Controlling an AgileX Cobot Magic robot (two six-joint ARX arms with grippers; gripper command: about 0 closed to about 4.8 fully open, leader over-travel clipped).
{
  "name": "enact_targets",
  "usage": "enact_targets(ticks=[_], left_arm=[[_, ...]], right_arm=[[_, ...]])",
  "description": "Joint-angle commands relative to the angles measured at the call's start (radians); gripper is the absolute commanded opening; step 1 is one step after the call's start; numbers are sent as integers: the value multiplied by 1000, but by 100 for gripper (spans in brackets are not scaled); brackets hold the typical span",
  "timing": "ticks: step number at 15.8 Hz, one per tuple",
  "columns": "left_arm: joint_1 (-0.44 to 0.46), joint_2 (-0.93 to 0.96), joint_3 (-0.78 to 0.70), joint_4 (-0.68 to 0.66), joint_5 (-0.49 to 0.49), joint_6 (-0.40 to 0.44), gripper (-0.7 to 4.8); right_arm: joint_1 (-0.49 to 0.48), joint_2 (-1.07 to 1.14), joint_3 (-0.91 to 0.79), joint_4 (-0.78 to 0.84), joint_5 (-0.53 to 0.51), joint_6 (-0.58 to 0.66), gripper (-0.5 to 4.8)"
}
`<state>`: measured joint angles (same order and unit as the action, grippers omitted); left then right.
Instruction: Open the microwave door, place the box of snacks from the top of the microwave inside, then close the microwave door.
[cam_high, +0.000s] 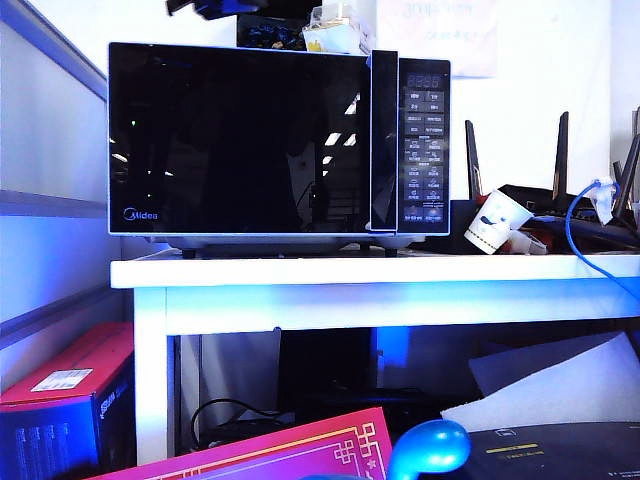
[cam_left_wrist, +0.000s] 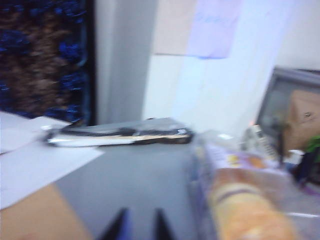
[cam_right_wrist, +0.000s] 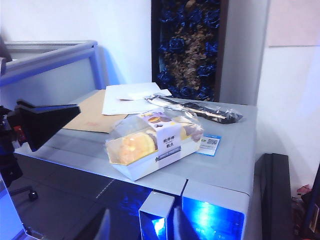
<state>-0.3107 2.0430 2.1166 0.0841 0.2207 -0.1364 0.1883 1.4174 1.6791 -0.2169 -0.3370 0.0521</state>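
The microwave (cam_high: 278, 145) is seen on a white table (cam_high: 380, 272) in the exterior view, with its wide side facing the camera. The microwave door (cam_high: 240, 140) is shut; its handle stands slightly out from the button panel (cam_high: 424, 145).

The box of snacks (cam_right_wrist: 155, 142) is placed on the grey top of the microwave, near the front edge. Its long axis is laid at an angle to that edge, and the end with the yellow pastry is turned toward the left gripper (cam_right_wrist: 47, 120). In the exterior view only a small pale part of the box is shown above the door's handle edge.

Behind the box, a dark flat packet (cam_right_wrist: 200, 109), white papers (cam_right_wrist: 132, 97) and a brown sheet (cam_right_wrist: 97, 115) are lying on the top. A dark box with blue markings (cam_right_wrist: 187, 47) is stood against the wall.

The left gripper (cam_left_wrist: 139, 225) is held just above the microwave top, beside the box; its fingers are parted and nothing is grasped. The right gripper (cam_right_wrist: 141, 227) is held in front of the door's upper corner, fingers apart, nothing between them.

A white paper cup (cam_high: 497, 222) is lying tilted on the table, right of the microwave.
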Motion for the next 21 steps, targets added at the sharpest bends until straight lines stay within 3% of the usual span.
enact_targets(ticks=[1, 3, 5, 6, 9, 15, 21], left_arm=[[-20, 17, 18, 27, 5, -21, 90], [-43, 39, 39, 26, -8, 10, 122], [-61, 51, 50, 12, -95, 40, 124], [-67, 57, 50, 17, -109, 58, 155], [-68, 75, 50, 21, -145, 58, 157], [-69, 101, 50, 27, -144, 57, 156], [-80, 117, 50, 10, -85, 57, 152]], right_arm=[[0, -5, 7, 14, -7, 0, 176], [0, -5, 7, 12, -7, 0, 176], [0, -5, 7, 11, -36, 1, 176], [1, -5, 7, 11, -47, 1, 176], [1, -6, 7, 6, -51, 1, 176], [1, -9, 7, -26, -85, 5, 176], [1, -10, 7, -26, -86, 5, 175]])
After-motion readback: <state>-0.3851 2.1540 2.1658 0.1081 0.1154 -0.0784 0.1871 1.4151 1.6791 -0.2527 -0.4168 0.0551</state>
